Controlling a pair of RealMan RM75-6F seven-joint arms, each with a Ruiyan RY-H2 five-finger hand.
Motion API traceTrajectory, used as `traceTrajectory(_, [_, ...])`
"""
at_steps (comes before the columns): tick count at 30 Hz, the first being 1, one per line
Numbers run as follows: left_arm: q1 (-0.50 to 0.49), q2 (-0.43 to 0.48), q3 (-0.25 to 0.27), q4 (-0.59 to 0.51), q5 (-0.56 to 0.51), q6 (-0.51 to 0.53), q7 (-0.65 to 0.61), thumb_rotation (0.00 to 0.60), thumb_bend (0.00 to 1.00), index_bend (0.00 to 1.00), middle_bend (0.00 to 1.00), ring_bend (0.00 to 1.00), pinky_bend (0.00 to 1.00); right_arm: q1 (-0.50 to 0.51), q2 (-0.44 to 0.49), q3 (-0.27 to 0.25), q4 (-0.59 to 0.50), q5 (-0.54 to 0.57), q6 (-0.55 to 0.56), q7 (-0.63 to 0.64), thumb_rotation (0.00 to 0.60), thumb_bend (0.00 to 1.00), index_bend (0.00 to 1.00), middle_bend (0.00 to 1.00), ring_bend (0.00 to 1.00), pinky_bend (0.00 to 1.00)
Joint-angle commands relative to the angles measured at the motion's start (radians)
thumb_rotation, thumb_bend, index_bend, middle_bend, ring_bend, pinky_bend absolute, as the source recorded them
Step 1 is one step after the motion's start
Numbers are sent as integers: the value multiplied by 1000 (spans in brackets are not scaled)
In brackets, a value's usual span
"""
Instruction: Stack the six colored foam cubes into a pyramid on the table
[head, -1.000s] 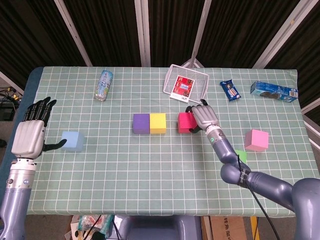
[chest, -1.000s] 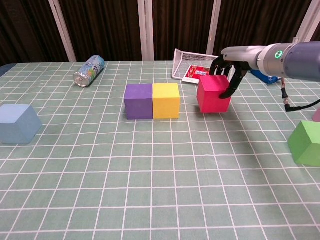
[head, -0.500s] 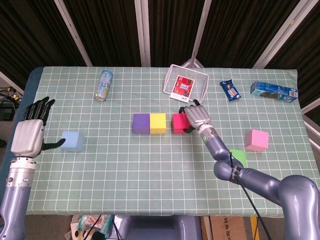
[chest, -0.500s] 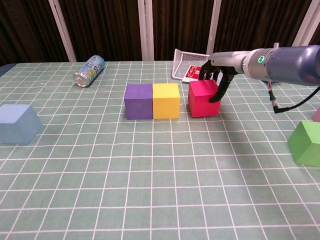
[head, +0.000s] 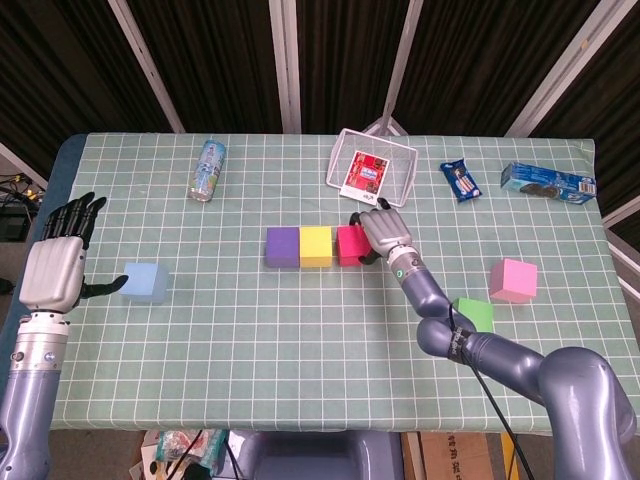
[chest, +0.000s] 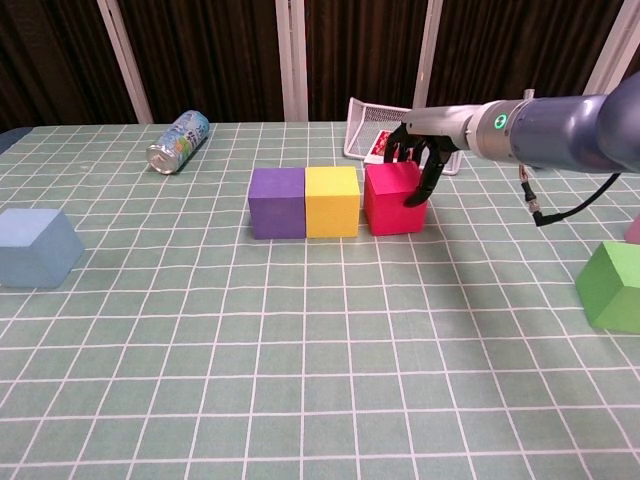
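Note:
A purple cube (head: 282, 247) and a yellow cube (head: 316, 246) stand side by side mid-table. A red cube (head: 349, 245) sits just off the yellow one's right side, closing a row of three (chest: 392, 198). My right hand (head: 383, 232) grips the red cube from its top and right side, fingers curled over it (chest: 420, 155). At the left, a light blue cube (head: 144, 282) rests on the table beside my left hand (head: 55, 270), which is spread, its thumb pointing at the cube without touching it. A green cube (head: 474, 313) and a pink cube (head: 512, 279) lie at the right.
A drink can (head: 208, 169) lies at the back left. A tipped white wire basket (head: 375, 165) stands just behind the red cube. A snack packet (head: 461, 181) and a blue biscuit box (head: 547, 182) lie at the back right.
My right hand has carried the red cube leftward and down to just short of the yellow cube. The left hand has barely moved.

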Motion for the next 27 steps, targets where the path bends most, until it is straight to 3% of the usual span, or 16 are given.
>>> traceTrajectory(1, [1, 1, -1, 1, -2, -2, -2, 600, 46, 0, 0, 0, 34, 3, -3, -1, 2, 3, 3, -2, 600, 244, 409, 407, 295, 0])
traceTrajectory(27, [8, 11, -6, 0, -1, -11, -21, 600, 46, 0, 0, 0, 23, 28, -14, -15, -16, 87, 47, -57, 600, 243, 408, 407, 295, 0])
